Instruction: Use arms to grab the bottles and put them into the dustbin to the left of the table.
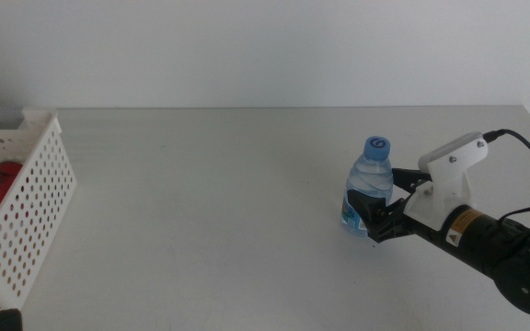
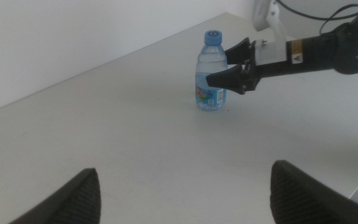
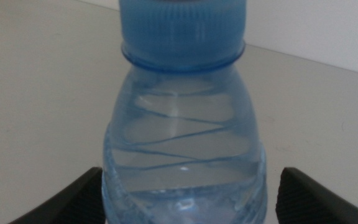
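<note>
Right hand (image 1: 373, 219) straddles upright blue-capped water bottle (image 1: 368, 200), label unreadable.

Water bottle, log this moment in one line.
right gripper: open around water bottle | bottle upright on table | left gripper: open, waiting

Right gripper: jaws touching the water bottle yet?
Cannot tell. The right wrist view shows the right gripper straddling the water bottle, with background visible beside one jaw; the other views don't resolve contact.
</note>
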Available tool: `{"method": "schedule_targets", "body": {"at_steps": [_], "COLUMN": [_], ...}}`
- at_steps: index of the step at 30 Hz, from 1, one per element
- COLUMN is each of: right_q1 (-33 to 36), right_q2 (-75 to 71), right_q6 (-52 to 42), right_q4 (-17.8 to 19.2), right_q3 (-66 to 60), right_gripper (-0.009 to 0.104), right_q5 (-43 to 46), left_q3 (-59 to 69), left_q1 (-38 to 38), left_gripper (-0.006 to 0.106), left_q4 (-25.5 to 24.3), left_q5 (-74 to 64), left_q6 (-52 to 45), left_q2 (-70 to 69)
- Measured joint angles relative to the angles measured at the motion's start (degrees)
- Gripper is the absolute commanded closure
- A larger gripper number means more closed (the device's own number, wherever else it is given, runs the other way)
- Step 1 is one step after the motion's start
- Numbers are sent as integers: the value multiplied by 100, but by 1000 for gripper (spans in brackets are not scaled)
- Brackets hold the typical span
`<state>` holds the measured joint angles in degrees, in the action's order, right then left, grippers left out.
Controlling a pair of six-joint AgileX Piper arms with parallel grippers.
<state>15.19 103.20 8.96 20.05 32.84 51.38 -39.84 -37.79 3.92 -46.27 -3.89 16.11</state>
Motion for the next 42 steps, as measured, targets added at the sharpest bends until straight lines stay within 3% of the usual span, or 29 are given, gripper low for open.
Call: {"method": "schedule_targets", "body": {"at_steps": [3,6,10,11,18,32,38,42], "right_q1": [132,239,325,349,695,1660,1898,1998], "right_q2": [342,521,536,529,489,1963,2195,2202], "right_q6": [-124,-193,-308,-308,166,1124,1277,1283], "right_q4": [-375,-506,-565,-572,-389,1225,1445,1450], "right_q3": [293,426,438,443,824,3800,4088,4095], "right_gripper": [5,26,94,96,96,96,95,85], "right_q5": [-21,-32,-50,-50,-454,-1672,-1524,-1560], "left_q3": [0,11,17,17,17,17,17,17], "left_q1": [0,0,0,0,0,0,0,0], "left_gripper": [7,7,7,7,7,7,7,7], "left_q4": [0,0,0,0,0,0,0,0], "left_q5": [0,4,4,4,4,4,4,4], "left_q6": [0,0,0,0,0,0,0,0], "left_q2": [0,0,0,0,0,0,0,0]}}
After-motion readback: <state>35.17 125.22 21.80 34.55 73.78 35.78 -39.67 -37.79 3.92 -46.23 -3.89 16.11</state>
